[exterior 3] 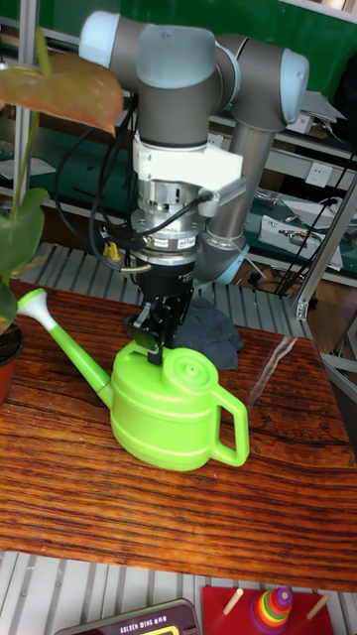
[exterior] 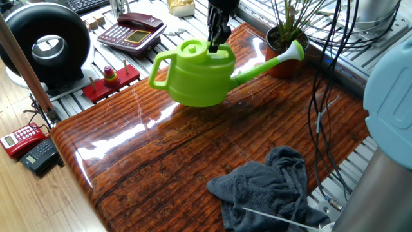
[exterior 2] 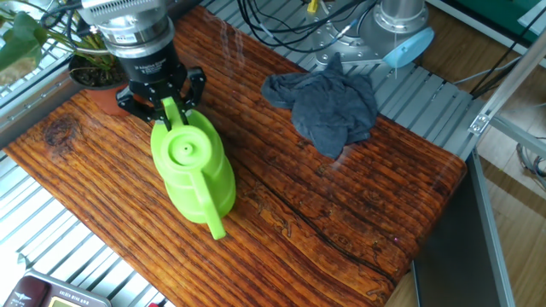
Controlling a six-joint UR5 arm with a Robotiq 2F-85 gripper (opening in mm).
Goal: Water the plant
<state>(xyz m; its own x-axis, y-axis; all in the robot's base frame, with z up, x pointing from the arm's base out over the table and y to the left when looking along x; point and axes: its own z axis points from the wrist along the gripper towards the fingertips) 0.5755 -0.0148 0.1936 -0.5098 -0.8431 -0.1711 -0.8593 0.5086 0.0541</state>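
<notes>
The plant [exterior: 288,26] has broad leaves on thin stems and stands in a terracotta pot [exterior: 284,62] at the table's far corner. In the other fixed view the pot [exterior 2: 92,78] is partly hidden behind the arm. A lime-green watering can [exterior: 196,76] [exterior 2: 193,167] [exterior 3: 167,409] sits roughly level, close to the wooden tabletop. Its spout tip [exterior: 297,48] reaches the pot's rim. My gripper [exterior: 217,37] [exterior 2: 168,109] [exterior 3: 159,342] comes down from above and is shut on the can's top edge beside the filler opening.
A crumpled grey cloth [exterior: 271,188] [exterior 2: 329,104] lies on the table's other end. Phones [exterior: 132,31], a red ring toy [exterior: 111,78] and a black round device [exterior: 45,40] sit beyond the table edge. Black cables [exterior: 327,84] hang near the plant.
</notes>
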